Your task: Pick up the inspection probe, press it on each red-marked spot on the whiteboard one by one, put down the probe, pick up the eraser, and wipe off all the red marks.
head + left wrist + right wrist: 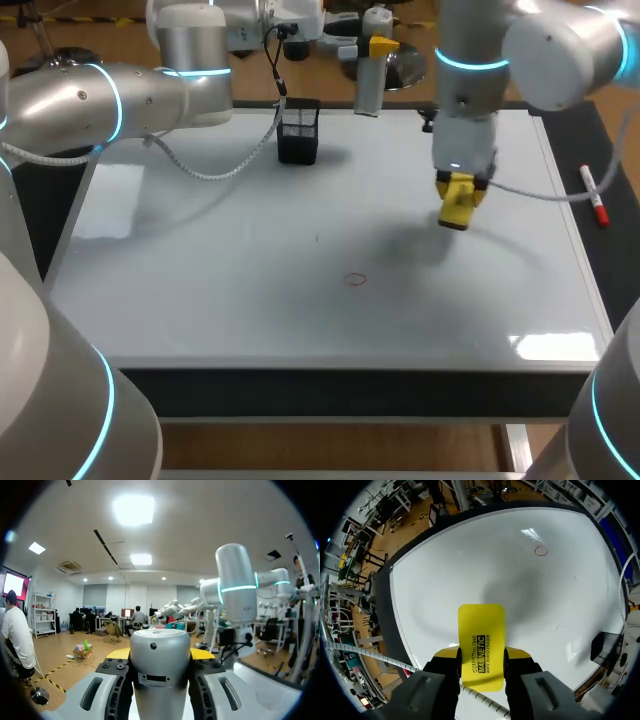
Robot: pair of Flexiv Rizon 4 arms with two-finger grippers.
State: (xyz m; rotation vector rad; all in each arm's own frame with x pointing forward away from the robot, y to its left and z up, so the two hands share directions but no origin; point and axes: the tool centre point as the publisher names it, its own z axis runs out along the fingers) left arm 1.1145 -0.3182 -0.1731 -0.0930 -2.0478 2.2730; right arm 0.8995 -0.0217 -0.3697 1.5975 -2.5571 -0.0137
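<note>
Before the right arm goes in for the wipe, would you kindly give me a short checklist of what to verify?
1. Eraser clamped in right gripper: ok.
2. Red mark to wipe on whiteboard: ok, one circle visible.
3. Eraser touching the whiteboard: not ok, it hangs above its shadow.
4. Path from eraser to red mark free: ok, black holder stands well off.
5. Left gripper with probe away from the mark: ok.
</note>
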